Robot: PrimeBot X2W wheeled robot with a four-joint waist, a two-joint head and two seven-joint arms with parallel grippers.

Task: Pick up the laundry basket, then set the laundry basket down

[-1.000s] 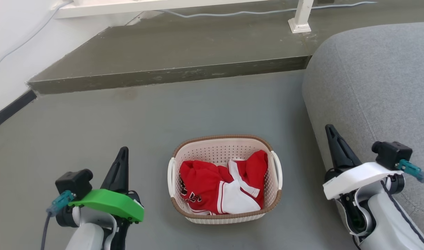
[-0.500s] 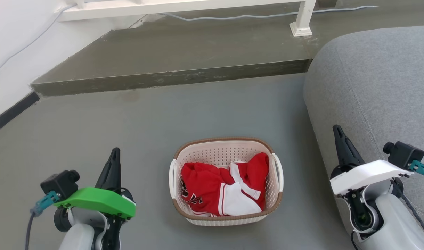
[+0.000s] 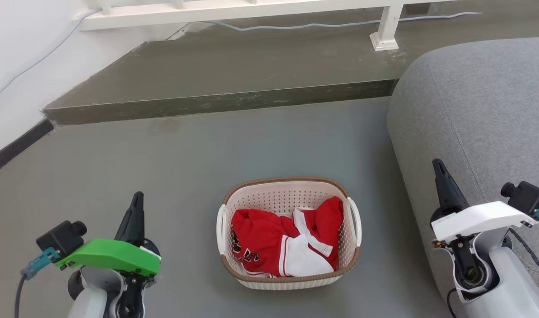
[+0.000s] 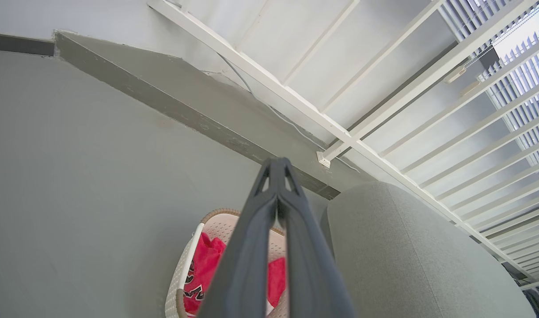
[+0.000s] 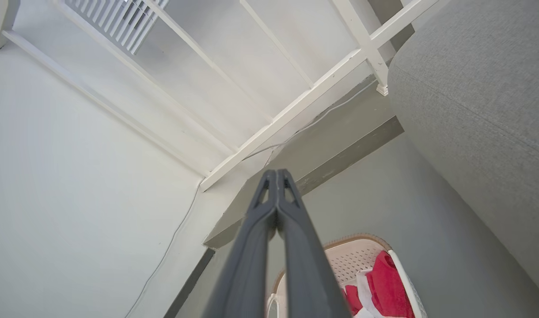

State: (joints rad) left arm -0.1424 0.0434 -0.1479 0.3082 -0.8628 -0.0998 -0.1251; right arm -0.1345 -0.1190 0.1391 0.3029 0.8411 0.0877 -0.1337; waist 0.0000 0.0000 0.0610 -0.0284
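Observation:
The laundry basket (image 3: 291, 191) stands on the grey floor at the lower middle of the head view, cream-white and perforated with a brown rim and white side handles, holding red and white clothes (image 3: 282, 243). My left gripper (image 3: 137, 198) is at the lower left, well to the left of the basket, shut and empty. At the lower right my right gripper (image 3: 438, 167) is shut and empty beside the grey sofa. The left wrist view shows the basket (image 4: 187, 269) behind my shut left gripper (image 4: 277, 164). In the right wrist view the basket (image 5: 360, 251) lies below my shut right gripper (image 5: 276, 174).
A grey sofa (image 3: 481, 110) fills the right side, close to the right arm. A raised grey step (image 3: 225, 84) runs across the far floor, with a white railing (image 3: 384, 26) and a cable on it. A white wall (image 3: 17, 66) stands at the left.
The head view has shifted, so the step and basket sit slightly lower in the picture. Both grippers have drawn slightly outward, away from the basket. The basket stays on the floor.

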